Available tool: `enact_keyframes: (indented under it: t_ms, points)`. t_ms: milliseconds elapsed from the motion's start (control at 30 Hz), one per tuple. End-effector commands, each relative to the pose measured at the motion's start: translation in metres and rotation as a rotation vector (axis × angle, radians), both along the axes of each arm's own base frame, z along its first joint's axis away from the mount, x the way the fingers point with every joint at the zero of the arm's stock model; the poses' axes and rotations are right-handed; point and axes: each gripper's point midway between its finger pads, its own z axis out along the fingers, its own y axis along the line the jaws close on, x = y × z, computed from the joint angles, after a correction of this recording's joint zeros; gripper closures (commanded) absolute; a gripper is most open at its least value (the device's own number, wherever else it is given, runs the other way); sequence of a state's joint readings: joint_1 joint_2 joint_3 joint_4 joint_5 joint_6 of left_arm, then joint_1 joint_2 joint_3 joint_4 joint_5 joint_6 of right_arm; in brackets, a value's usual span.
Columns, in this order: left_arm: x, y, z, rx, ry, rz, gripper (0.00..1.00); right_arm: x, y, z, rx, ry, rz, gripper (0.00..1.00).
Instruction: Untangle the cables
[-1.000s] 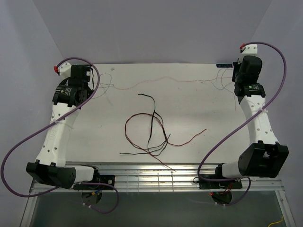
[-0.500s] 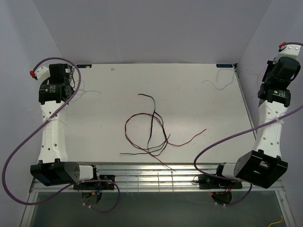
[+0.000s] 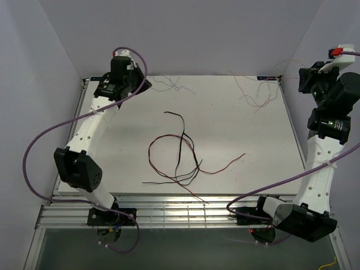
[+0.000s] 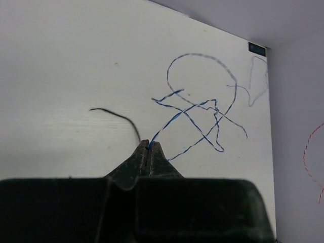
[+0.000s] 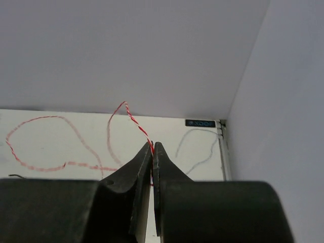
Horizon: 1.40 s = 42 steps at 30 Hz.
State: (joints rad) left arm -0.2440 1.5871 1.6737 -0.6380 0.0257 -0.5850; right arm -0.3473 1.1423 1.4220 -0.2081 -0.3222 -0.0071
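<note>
top view: red and black cables lie tangled at middle of surface. left hand over far left corner, right hand high at far right corner. thin pale wires trail along far edge between them.

left wrist: left hand pinched fully closed on blue-white wire, which loops across surface. black wire end just beside.

right wrist: right hand closed tight on red-white wire, which loops over surface below.

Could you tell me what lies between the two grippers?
Top view: tangled red and black cables, a blue wire by the left gripper, a red wire by the right gripper.
</note>
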Motion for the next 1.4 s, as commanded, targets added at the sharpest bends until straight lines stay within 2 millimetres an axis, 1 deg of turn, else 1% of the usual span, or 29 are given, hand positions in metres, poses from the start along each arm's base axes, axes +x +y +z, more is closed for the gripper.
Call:
enact_keyframes:
  t_ms: [0, 33, 67, 133, 167, 233, 267, 333, 367, 400, 433, 467, 500, 533, 567, 600, 633, 667, 700, 933, 967, 1033, 1100, 1167, 1200, 1233, 1300, 1333, 1367]
  points:
    - [0.03, -0.093, 0.02, -0.139, -0.151, -0.267, 1.0, -0.015, 0.049, 0.033, 0.064, -0.12, 0.241, 0.92]
    - [0.038, -0.109, 0.016, -0.155, -0.152, -0.296, 1.0, -0.016, 0.05, 0.037, 0.066, -0.133, 0.248, 0.92]
    - [0.059, -0.13, 0.004, -0.17, -0.145, -0.33, 1.0, -0.02, 0.052, 0.04, 0.067, -0.143, 0.25, 0.92]
    - [0.069, -0.169, -0.002, -0.231, -0.133, -0.407, 1.0, -0.022, 0.052, 0.04, 0.082, -0.147, 0.243, 0.92]
    - [0.084, -0.188, -0.038, -0.246, -0.079, -0.423, 1.0, -0.025, 0.052, 0.043, 0.084, -0.159, 0.236, 0.92]
    - [0.09, -0.231, -0.011, -0.326, -0.172, -0.505, 1.0, -0.029, 0.055, 0.041, 0.111, -0.159, 0.244, 0.92]
    - [0.1, -0.249, -0.04, -0.359, -0.138, -0.505, 1.0, -0.034, 0.059, 0.046, 0.105, -0.184, 0.262, 0.92]
    - [0.11, -0.281, -0.03, -0.437, -0.218, -0.489, 1.0, -0.036, 0.063, 0.046, 0.114, -0.186, 0.278, 0.92]
    - [0.115, -0.292, -0.038, -0.525, -0.179, -0.455, 1.0, -0.037, 0.065, 0.047, 0.12, -0.184, 0.287, 0.92]
    - [0.122, -0.308, -0.065, -0.587, -0.142, -0.452, 1.0, -0.037, 0.067, 0.048, 0.122, -0.187, 0.289, 0.92]
    - [0.123, -0.318, -0.06, -0.665, -0.18, -0.48, 1.0, -0.037, 0.068, 0.049, 0.122, -0.186, 0.29, 0.92]
    - [0.124, -0.327, -0.069, -0.72, -0.147, -0.472, 1.0, -0.037, 0.069, 0.05, 0.121, -0.185, 0.289, 0.92]
    - [0.129, -0.341, -0.108, -0.761, -0.072, -0.426, 1.0, -0.037, 0.073, 0.05, 0.12, -0.184, 0.3, 0.92]
    - [0.129, -0.348, -0.092, -0.787, -0.111, -0.437, 0.91, -0.037, 0.074, 0.05, 0.118, -0.184, 0.302, 0.92]
    - [0.127, -0.354, -0.099, -0.79, -0.103, -0.432, 0.82, -0.036, 0.077, 0.049, 0.116, -0.183, 0.313, 0.92]
    - [0.12, -0.365, -0.097, -0.77, -0.13, -0.441, 0.67, -0.036, 0.078, 0.049, 0.114, -0.182, 0.317, 0.92]
    - [0.116, -0.369, -0.107, -0.74, -0.131, -0.436, 0.5, -0.035, 0.078, 0.049, 0.111, -0.181, 0.316, 0.92]
    - [0.111, -0.372, -0.108, -0.713, -0.146, -0.436, 0.16, -0.034, 0.079, 0.049, 0.105, -0.183, 0.319, 0.92]
    - [0.105, -0.377, -0.106, -0.691, -0.158, -0.443, 0.02, -0.034, 0.079, 0.049, 0.102, -0.183, 0.318, 0.92]
    - [0.096, -0.365, -0.081, -0.561, -0.174, -0.475, 0.02, -0.031, 0.078, 0.043, 0.107, -0.171, 0.315, 0.92]
    - [0.091, -0.36, -0.062, -0.531, -0.204, -0.494, 0.02, -0.031, 0.078, 0.043, 0.107, -0.17, 0.317, 0.92]
    - [0.086, -0.346, -0.073, -0.443, -0.139, -0.488, 0.02, -0.031, 0.079, 0.045, 0.106, -0.174, 0.32, 0.92]
    - [0.082, -0.318, -0.062, -0.352, -0.139, -0.461, 0.02, -0.03, 0.079, 0.047, 0.112, -0.173, 0.324, 0.92]
    - [0.081, -0.288, -0.068, -0.272, -0.104, -0.39, 0.02, -0.027, 0.08, 0.043, 0.139, -0.143, 0.333, 0.92]
    - [0.078, -0.266, -0.039, -0.255, -0.143, -0.369, 0.02, -0.026, 0.081, 0.043, 0.143, -0.141, 0.336, 0.92]
    - [0.071, -0.251, -0.066, -0.206, -0.082, -0.353, 0.02, -0.022, 0.081, 0.043, 0.145, -0.137, 0.34, 0.92]
    - [0.07, -0.218, -0.067, -0.152, -0.064, -0.286, 0.02, -0.018, 0.084, 0.042, 0.159, -0.126, 0.355, 0.92]
    - [0.06, -0.203, -0.066, -0.126, -0.04, -0.274, 0.02, -0.008, 0.085, 0.035, 0.173, -0.099, 0.365, 0.92]
    - [0.056, -0.192, -0.067, -0.106, -0.029, -0.255, 0.02, -0.007, 0.096, 0.041, 0.168, -0.095, 0.41, 0.92]
